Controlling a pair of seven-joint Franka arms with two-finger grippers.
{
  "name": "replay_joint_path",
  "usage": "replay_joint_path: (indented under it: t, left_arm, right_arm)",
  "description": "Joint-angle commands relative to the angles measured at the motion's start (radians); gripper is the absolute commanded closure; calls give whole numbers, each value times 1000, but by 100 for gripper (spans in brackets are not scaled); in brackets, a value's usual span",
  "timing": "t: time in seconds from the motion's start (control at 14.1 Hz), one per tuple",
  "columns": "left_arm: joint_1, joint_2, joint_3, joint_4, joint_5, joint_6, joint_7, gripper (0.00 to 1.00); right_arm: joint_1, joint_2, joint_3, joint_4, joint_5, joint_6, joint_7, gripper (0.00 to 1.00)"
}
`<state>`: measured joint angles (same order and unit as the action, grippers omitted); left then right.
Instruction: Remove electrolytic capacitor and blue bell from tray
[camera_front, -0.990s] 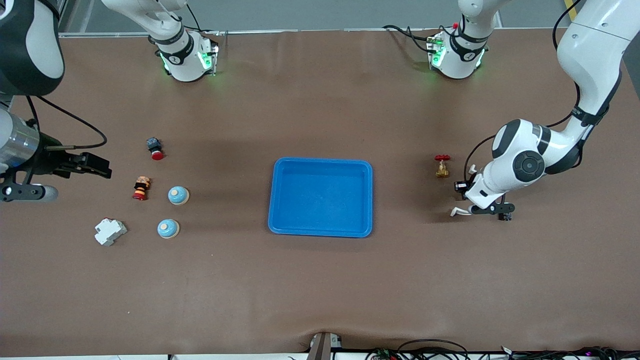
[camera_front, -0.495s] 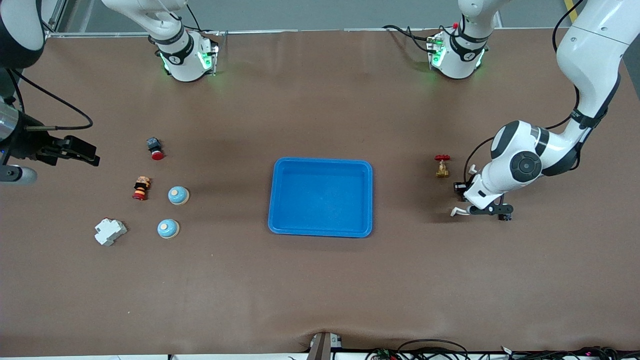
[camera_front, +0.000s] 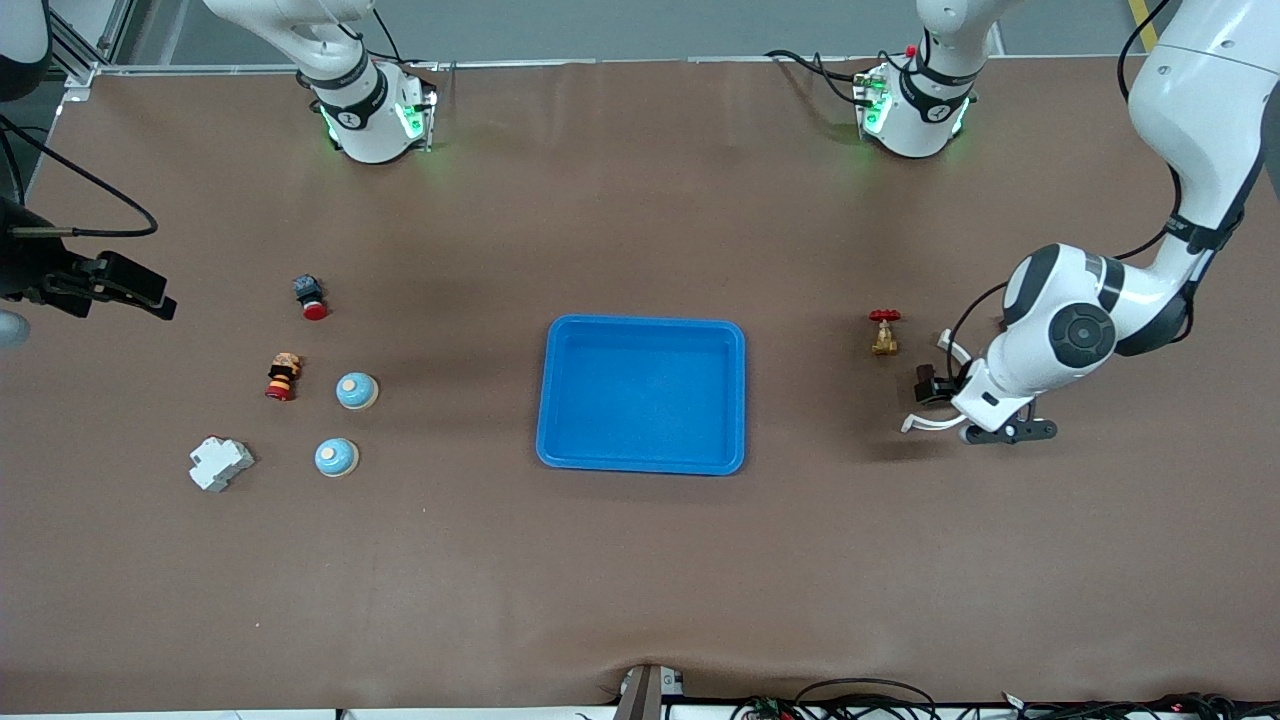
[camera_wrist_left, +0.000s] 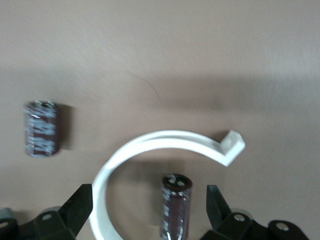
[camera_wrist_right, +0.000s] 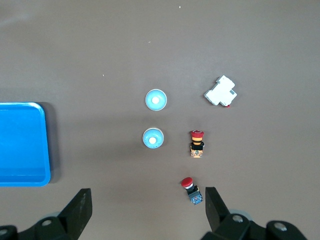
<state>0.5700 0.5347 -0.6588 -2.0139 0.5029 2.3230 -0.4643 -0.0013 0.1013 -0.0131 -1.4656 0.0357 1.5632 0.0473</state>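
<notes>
In the front view, the blue tray (camera_front: 546, 400) is being shown mid-table, with the farther bell (camera_front: 356, 390) and the nearer bell (camera_front: 336, 457) lying well apart from it at about nine o'clock, toward the right arm's end. A white breaker (camera_front: 220, 463) and two red-capped buttons (camera_front: 282, 376) are being seen near the bells. The left gripper (camera_front: 950, 408) is being held low at about three o'clock of the tray, with a red valve (camera_front: 884, 332) at eleven o'clock of it. The right gripper (camera_front: 150, 295) is being held in the air over the right arm's end of the table. In the left wrist view, the left gripper's fingers (camera_wrist_left: 75, 210) are being kept spread wide; the capacitor (camera_wrist_left: 175, 205) is being left lying loose between them, untouched, inside a white curved strip (camera_wrist_left: 150, 142), and a second capacitor (camera_wrist_left: 42, 129) is lying apart. In the right wrist view, the right gripper's fingers (camera_wrist_right: 80, 210) are being held wide apart with nothing gripped, and both bells are being seen on the table between tray and breaker.
</notes>
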Motion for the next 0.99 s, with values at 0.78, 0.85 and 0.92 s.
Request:
replay_joint_path:
  t: [0.78, 0.85, 0.92]
  left_arm:
    - [68, -4, -7, 449, -113, -289, 356, 0]
    - [86, -10, -9, 460, -113, -309, 410, 0]
    - [94, -18, -12, 465, -113, -315, 433, 0]
  right_arm:
    - [4, -78, 22, -105, -42, 17, 0, 0]
    - [4, -78, 22, -105, -42, 15, 0, 0]
    - [4, -78, 24, -105, -42, 15, 2, 0]
